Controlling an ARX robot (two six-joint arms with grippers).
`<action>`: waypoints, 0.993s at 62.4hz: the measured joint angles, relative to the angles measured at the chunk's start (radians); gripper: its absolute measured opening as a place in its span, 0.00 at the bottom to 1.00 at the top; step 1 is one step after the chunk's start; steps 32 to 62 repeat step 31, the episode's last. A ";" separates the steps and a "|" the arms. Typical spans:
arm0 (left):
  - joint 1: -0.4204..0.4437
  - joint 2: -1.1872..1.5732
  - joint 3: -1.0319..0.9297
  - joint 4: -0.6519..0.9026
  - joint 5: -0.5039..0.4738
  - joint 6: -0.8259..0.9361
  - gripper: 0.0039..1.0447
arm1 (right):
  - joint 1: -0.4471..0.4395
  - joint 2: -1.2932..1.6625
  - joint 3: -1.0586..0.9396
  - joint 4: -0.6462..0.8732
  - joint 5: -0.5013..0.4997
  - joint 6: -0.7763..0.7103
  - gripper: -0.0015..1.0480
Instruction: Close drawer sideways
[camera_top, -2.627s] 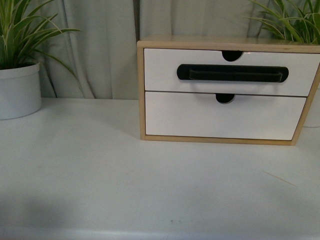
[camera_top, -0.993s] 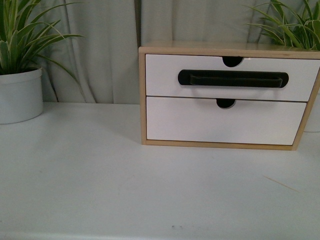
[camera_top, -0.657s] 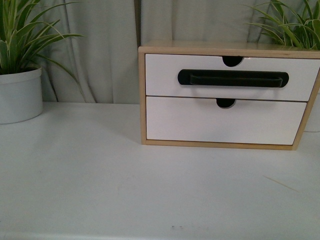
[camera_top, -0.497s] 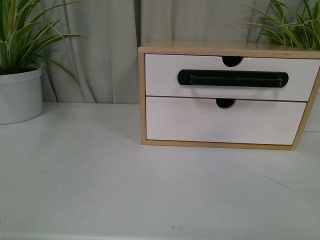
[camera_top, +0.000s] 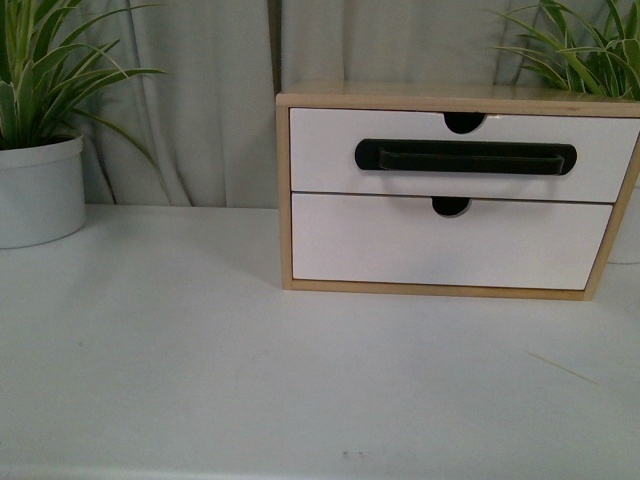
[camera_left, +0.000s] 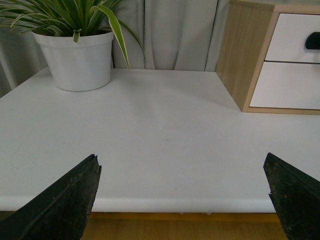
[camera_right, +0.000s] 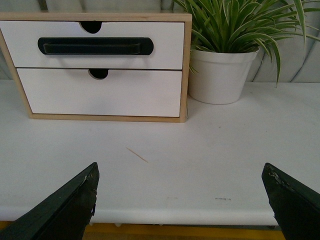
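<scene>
Drawer (camera_top: 330, 150): upper right of the front view, top slot of the wooden cabinet (camera_top: 283, 190); white front, black bar handle (camera_top: 465, 157), half-round notch in the top edge. Front appears flush with the frame, so it is judged shut or very nearly so.
Drawer, right wrist view: seen at upper left (camera_right: 165, 52), face square to the camera; no gap at the frame can be made out.
Lower drawer (camera_top: 450, 245): plain white front, no handle, directly under the task drawer; not the target.
Left gripper (camera_left: 182, 195): fingers spread wide, nothing between them; tips at the lower corners of the left wrist view, held at the near table edge, well apart from the cabinet.
Right gripper (camera_right: 182, 192): fingers spread wide, empty; also parked at the near edge, well apart from the drawer.
Arm placement: neither arm is seen in the front view; both are judged to be held back clear of the cabinet, since no contact is needed now.
Plants: white pot (camera_top: 38, 190) at the left edge, second pot (camera_right: 220, 75) just beside the cabinet's right side; a sideways push from that side would be crowded.
Table (camera_top: 200, 350): white, a thin sliver (camera_right: 136, 154) lying in front of the cabinet.
Progress: judged at the end, or only a final check left.
</scene>
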 joint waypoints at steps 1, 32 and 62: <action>0.000 0.000 0.000 0.000 0.000 0.000 0.95 | 0.000 0.000 0.000 0.000 0.000 0.000 0.91; 0.000 0.000 0.000 0.000 0.000 0.000 0.95 | 0.000 0.000 0.000 0.000 0.000 0.000 0.91; 0.000 0.000 0.000 0.000 0.000 0.000 0.95 | 0.000 0.000 0.000 0.000 0.000 0.000 0.91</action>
